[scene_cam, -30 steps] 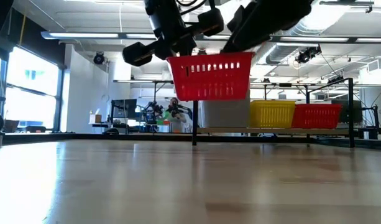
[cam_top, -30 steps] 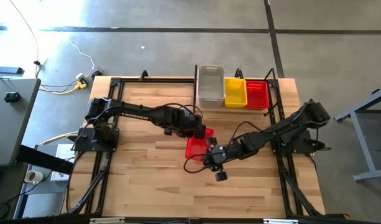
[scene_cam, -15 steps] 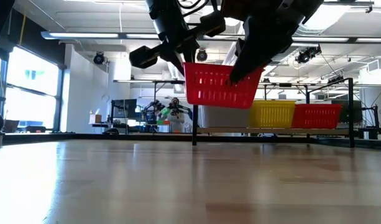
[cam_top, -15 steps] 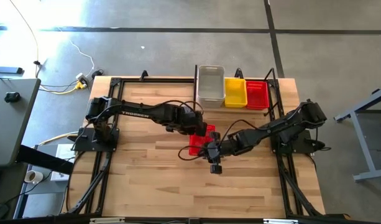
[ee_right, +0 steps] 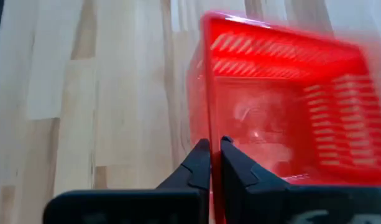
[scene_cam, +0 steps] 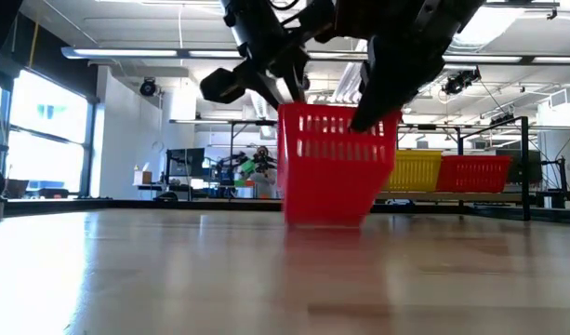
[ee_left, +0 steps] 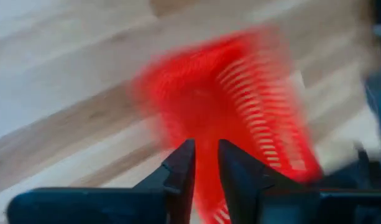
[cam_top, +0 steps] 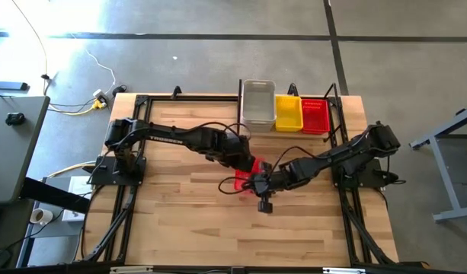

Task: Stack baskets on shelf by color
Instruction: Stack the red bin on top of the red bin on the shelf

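A red basket (cam_top: 244, 177) hangs tilted between my two grippers over the middle of the table; it also shows in the low view (scene_cam: 336, 166), its lower end close to the tabletop. My left gripper (cam_top: 243, 162) is opening at its far-left side. My right gripper (cam_top: 257, 183) is shut on its near-right side. The black rod shelf (cam_top: 240, 106) stands at the far edge. On it sit a clear basket (cam_top: 258, 105), a yellow basket (cam_top: 288, 113) and a red basket (cam_top: 315, 116), side by side. My left gripper (ee_left: 204, 158) is opening above the red basket, with nothing between its two fingers, coming from above and from the table's left. The basket hangs tilted below it. My right gripper (ee_right: 215, 152) pinches a wall of the basket at its rim (ee_right: 207, 124), one finger inside the basket and one outside, slanting down from the table's right. Whether the basket's lower end (scene_cam: 324, 220) touches the table, I cannot tell.
Black arm-mount frames (cam_top: 134, 137) run along the table's left and right sides. Bare wooden tabletop (cam_top: 187, 221) lies near and to the left of the basket. Behind the table the low view shows a room with desks and equipment.
My right gripper has gone down with the red basket, and it has also moved toward the table's left and far side. The basket, held level and high a second ago, has tipped steeply and dropped close to the tabletop.
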`<action>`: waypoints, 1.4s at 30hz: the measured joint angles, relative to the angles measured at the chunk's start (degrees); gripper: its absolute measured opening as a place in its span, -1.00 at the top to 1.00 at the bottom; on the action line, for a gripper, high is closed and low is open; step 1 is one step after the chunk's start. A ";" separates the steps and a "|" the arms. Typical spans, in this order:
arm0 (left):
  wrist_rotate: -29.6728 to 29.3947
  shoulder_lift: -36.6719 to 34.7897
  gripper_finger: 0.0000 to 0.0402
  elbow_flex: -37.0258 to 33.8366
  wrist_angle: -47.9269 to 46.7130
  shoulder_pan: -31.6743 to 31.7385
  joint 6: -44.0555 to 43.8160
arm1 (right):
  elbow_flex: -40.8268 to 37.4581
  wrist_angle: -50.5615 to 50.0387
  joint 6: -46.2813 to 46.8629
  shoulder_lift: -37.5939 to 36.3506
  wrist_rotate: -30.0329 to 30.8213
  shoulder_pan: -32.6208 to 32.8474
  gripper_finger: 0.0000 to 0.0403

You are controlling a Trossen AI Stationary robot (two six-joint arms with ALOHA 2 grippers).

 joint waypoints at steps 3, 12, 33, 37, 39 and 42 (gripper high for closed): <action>2.09 -0.15 0.60 0.09 0.30 0.46 4.03 | -0.02 -0.95 1.91 0.11 0.04 -0.16 0.99; 4.40 -0.72 0.48 0.09 -0.44 3.29 16.24 | -0.02 -7.35 5.75 -0.01 -1.08 0.96 1.00; 3.56 -10.76 0.55 0.02 -2.84 8.57 43.12 | -0.02 -24.17 7.98 -18.35 8.25 4.06 1.00; 3.55 -12.31 0.55 0.07 -3.01 9.55 44.88 | -0.02 -28.98 7.98 -22.90 13.48 4.06 1.00; 3.48 -12.48 0.55 0.10 -2.38 9.86 45.53 | -0.02 -31.74 7.28 -25.18 16.77 3.78 1.00; 3.39 -12.57 0.55 0.04 -2.67 10.73 46.13 | -0.02 -35.67 4.76 -28.62 21.15 3.21 1.00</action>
